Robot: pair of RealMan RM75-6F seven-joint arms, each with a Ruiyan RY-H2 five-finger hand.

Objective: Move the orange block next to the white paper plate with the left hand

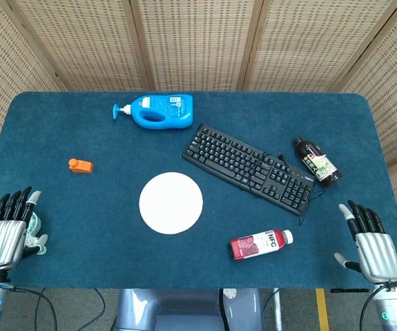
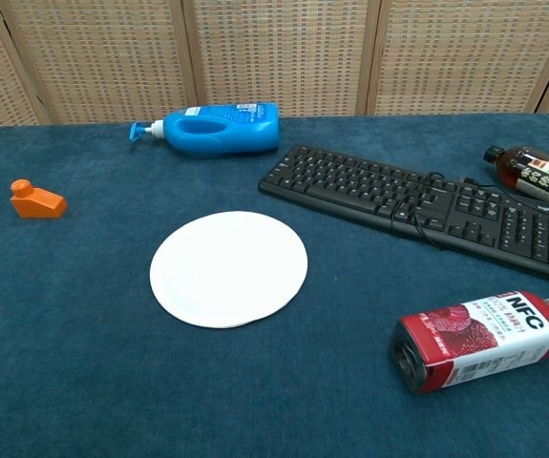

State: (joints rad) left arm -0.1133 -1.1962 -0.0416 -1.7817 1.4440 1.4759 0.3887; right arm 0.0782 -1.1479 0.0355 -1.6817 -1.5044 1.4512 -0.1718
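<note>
Down at the lower left of the head view, my left hand [image 1: 5,234] rests at the near edge of the blue tabletop [image 1: 101,227], released, fingers straight and apart, holding nothing. At the lower right my right hand [image 1: 371,245] lies the same way, spread and unladen. The orange block [image 1: 80,165] sits at middle left, well apart from my left hand and from the white paper plate [image 1: 171,203] at the centre. A blue detergent bottle [image 1: 157,110] lies on its side at the top, a black keyboard [image 1: 250,167] runs diagonally right of centre, a dark bottle [image 1: 317,162] lies beyond its right end, and a red juice bottle [image 1: 260,244] lies below it.

From the chest view, neither hand shows. The orange block [image 2: 36,200] sits at the left edge, the white paper plate [image 2: 228,268] at centre, apart from it.
</note>
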